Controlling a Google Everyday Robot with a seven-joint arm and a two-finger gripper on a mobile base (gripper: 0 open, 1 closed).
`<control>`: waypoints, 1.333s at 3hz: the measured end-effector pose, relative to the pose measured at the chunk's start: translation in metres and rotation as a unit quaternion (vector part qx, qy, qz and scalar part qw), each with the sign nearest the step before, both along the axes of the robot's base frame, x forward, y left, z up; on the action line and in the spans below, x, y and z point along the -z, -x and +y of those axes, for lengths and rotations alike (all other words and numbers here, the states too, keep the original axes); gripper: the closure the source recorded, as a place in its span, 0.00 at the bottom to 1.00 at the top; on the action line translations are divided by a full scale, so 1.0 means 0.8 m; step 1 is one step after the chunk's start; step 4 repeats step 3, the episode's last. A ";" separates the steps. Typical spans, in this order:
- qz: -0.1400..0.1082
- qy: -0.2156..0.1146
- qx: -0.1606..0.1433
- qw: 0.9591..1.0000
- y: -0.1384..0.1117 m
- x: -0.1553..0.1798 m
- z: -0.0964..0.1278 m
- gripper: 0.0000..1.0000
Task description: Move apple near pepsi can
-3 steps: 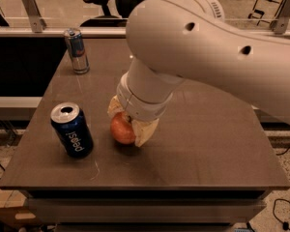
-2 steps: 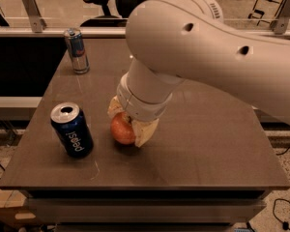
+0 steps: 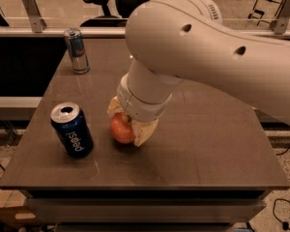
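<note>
Camera view, only one there is.

Gripper (image 3: 129,124) is down at the table (image 3: 208,144), left of centre, pointing straight down off the big white arm (image 3: 208,47) that comes in from the right and fills the upper right of the view. Its cream fingers (image 3: 144,129) sit one on each side of the apple (image 3: 121,128), opening, so it's releasing the apple. One finger is at the far-left of the fruit, the other at its near-right. Only the orange-red near-left face of the apple shows; the wrist covers the rest. Can't tell whether the apple is touching the tabletop or just off it.

Pepsi can (image 3: 72,130) is left of the apple, near the table's left edge, close to it but not touching, with a strip of bare tabletop between them. Dark blue, white lettering facing the camera, silver top with the opening visible. It looks upright, though the view tilts it.

Silver-and-blue can (image 3: 77,50) stands upright at the far-left corner of the table, well apart from both the apple and the pepsi can.

Beyond the far edge: a metal rail (image 3: 48,31) running across, and an office chair (image 3: 106,1) behind it. Cable (image 3: 280,216) on the floor at near right.
</note>
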State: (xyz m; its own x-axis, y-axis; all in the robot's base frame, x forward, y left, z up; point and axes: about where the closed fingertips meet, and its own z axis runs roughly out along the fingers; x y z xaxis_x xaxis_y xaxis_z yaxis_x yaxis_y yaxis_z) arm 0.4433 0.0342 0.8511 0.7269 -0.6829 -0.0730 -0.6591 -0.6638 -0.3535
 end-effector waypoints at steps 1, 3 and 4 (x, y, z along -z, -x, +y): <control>0.002 0.001 -0.001 1.000 0.000 0.003 0.001 0.12; 0.005 0.002 -0.002 1.000 -0.001 0.005 0.002 0.00; 0.005 0.002 -0.002 1.000 -0.001 0.005 0.002 0.00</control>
